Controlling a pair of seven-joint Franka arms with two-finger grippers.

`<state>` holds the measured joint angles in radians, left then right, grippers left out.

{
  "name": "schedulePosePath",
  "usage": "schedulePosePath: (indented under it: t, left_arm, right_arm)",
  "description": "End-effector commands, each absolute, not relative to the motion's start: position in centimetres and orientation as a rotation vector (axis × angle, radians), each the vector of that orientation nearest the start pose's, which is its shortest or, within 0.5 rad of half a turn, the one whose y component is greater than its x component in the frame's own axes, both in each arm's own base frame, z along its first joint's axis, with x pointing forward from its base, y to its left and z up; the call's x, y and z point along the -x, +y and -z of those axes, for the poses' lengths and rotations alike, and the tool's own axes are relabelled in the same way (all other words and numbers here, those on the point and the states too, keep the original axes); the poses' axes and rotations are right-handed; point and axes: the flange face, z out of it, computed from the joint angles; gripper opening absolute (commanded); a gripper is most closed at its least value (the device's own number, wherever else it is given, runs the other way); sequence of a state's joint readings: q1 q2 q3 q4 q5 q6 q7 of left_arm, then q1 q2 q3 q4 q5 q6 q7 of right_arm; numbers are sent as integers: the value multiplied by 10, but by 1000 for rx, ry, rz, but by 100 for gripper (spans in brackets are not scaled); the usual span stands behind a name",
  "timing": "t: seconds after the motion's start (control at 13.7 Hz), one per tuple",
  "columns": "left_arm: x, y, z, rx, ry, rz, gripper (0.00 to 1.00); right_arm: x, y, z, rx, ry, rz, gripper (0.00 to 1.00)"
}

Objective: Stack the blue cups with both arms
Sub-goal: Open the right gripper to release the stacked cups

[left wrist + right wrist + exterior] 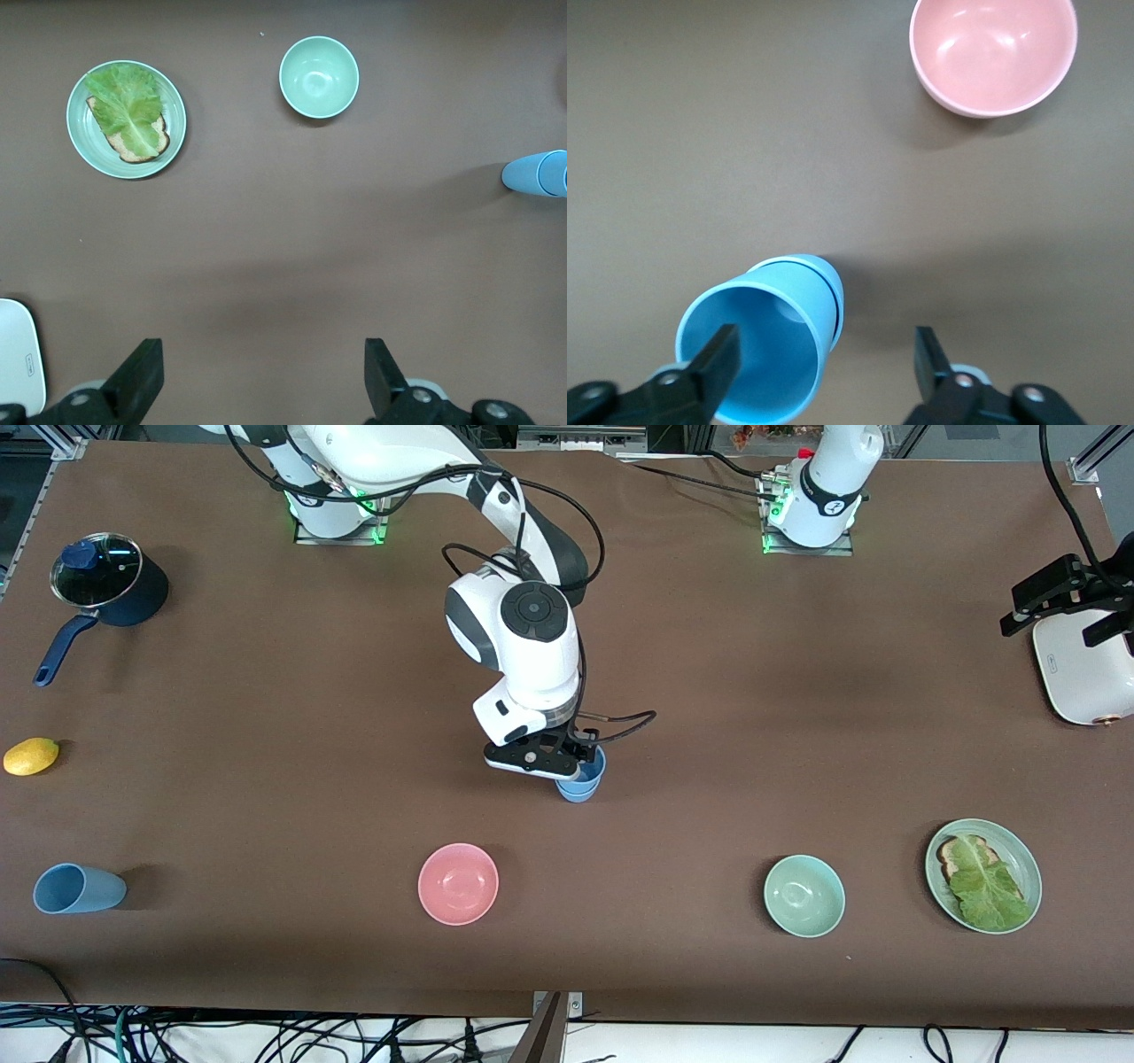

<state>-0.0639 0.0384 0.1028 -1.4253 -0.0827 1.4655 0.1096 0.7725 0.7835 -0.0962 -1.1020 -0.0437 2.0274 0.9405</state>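
Note:
Two blue cups stand nested in one stack at the middle of the table; they also show in the right wrist view. My right gripper is low over the stack and open: both fingers are above the upper cup, clear of it. A third blue cup lies on its side at the right arm's end, near the front edge. My left gripper hangs open and empty at the left arm's end of the table, waiting. The stack shows at the edge of the left wrist view.
A pink bowl lies nearer the camera than the stack. A mint bowl and a plate with toast and lettuce are toward the left arm's end. A white appliance sits under the left gripper. A dark-blue pot and a lemon are at the right arm's end.

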Motion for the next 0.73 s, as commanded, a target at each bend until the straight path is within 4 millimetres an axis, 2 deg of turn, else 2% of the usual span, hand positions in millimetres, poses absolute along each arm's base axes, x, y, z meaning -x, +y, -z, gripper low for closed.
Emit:
schedulePosePath:
  t: [0.0, 0.15, 0.22, 0.36, 0.66]
  left_arm:
    - [-537, 3, -667, 3202, 107, 2, 100]
    - [-534, -6, -667, 3203, 23, -7, 100]
    - [-532, -6, -667, 3203, 16, -19, 100]
    - [-529, -4, -668, 3203, 19, -29, 100]
    - [-523, -3, -668, 3204, 25, -58, 100]
  right_arm:
    - [-593, 480, -412, 3085, 360, 243, 91]
    - [-598, 453, -441, 3108, 297, 198, 99]
    - [-603, 429, -458, 3122, 260, 167, 99]
    - [-607, 375, -486, 3126, 148, 86, 100]
    - [-595, 250, -536, 3152, -46, -34, 100]
